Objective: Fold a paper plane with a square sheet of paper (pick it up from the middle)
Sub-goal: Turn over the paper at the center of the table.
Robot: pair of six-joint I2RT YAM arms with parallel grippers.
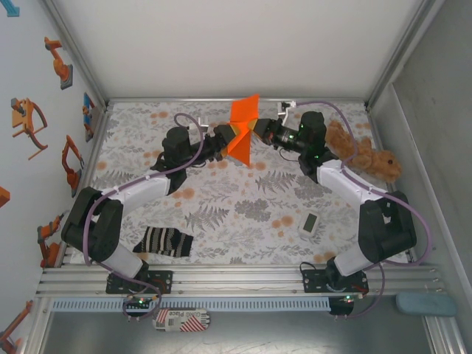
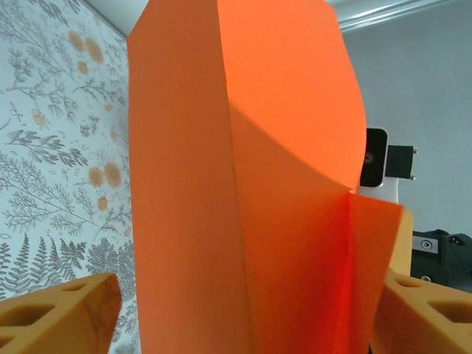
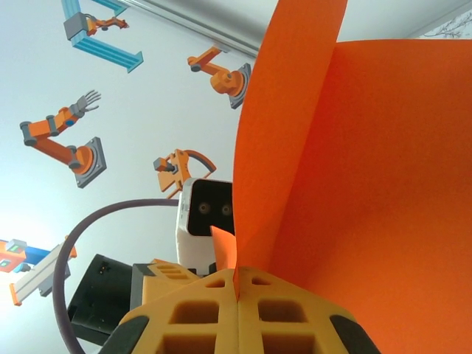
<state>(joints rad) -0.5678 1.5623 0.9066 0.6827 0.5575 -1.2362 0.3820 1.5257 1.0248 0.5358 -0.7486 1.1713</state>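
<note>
1 orange paper [image 1: 242, 129], 1 sock [image 1: 166, 241] and 1 plush toy [image 1: 365, 155].

Overhead camera looks down from behind; both wrist cameras face the orange paper [image 1: 242, 136] close-up.

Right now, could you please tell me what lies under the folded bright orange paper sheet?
The fern-patterned tablecloth shows beside the folded bright orange paper sheet; the patch directly beneath it is hidden.

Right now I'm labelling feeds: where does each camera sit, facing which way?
Top external: above and behind, looking down at the table; left arm, right arm show.
Left wrist: faces the orange paper; own fingers apart.
Right wrist: looks past the paper to the stickered wall; fingers shut on it.
All share the paper.
</note>
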